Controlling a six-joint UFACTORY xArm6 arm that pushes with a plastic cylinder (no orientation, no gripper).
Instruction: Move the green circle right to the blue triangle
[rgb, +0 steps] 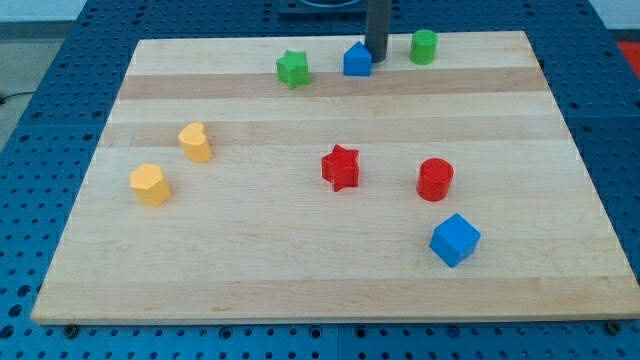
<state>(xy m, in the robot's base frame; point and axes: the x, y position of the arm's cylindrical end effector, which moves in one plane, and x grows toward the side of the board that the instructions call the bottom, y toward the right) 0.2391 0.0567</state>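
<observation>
The green circle (424, 46) stands near the view's top edge of the board, right of centre. The blue triangle (357, 60) sits to its left, also near the top. My tip (377, 58) is the lower end of the dark rod; it rests between the two, right beside the blue triangle's right side and a short gap left of the green circle.
A green star (293, 69) lies left of the blue triangle. A red star (341, 167) and a red circle (435, 179) sit mid-board. A blue cube (455, 240) is at the lower right. A yellow heart (195, 142) and a yellow hexagon (150, 185) are at the left. The wooden board (250, 270) lies on a blue perforated table.
</observation>
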